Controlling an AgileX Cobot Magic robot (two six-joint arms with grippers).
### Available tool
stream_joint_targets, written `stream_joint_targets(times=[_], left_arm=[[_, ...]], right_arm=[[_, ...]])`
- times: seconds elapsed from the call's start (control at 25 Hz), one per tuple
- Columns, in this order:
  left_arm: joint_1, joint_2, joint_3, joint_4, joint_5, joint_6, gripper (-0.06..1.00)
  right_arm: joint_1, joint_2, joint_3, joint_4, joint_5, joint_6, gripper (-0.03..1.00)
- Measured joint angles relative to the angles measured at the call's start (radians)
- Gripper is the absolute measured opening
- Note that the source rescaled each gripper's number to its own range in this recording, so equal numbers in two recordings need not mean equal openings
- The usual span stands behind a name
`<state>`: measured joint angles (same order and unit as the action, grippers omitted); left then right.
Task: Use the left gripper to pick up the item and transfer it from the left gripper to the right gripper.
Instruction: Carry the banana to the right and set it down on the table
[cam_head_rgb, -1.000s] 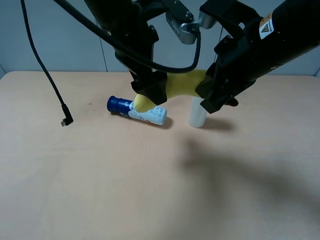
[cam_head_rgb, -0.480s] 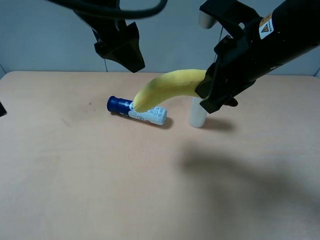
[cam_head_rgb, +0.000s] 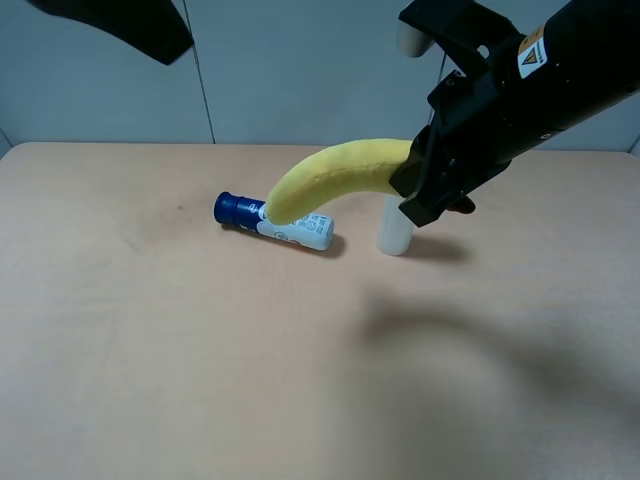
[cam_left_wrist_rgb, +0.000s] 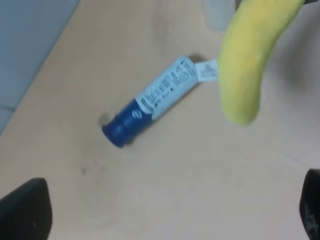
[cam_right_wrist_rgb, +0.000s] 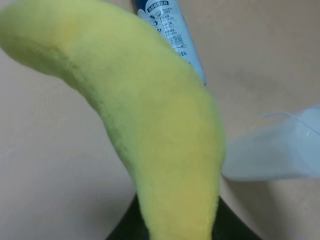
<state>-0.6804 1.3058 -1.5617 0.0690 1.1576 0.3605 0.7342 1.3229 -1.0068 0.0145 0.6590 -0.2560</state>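
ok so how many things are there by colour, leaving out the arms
yellow: 1, the banana
white: 2, the bottle with a blue cap and the upright cylinder
total: 3

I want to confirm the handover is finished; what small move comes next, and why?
Probably lift the right gripper slightly with its fingers shut. It alone grips the banana by one end, while the left gripper is open, empty and far off. The banana's free end hangs above the bottle, with the white cylinder close by, so rising looks safest.
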Motion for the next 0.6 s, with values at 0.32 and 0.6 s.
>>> stream_joint_targets(times=[0.32,0.6], left_arm=[[0.0,-0.244,0.069,0.001,0.016,-0.152,1.0],[0.0,-0.546,0.303,0.0,0.017,-0.311,1.0]], right_arm=[[0.0,0.0,0.0,0.019,0.0,0.0,0.03],[0.0,0.0,0.0,0.022,0.0,0.0,0.03]])
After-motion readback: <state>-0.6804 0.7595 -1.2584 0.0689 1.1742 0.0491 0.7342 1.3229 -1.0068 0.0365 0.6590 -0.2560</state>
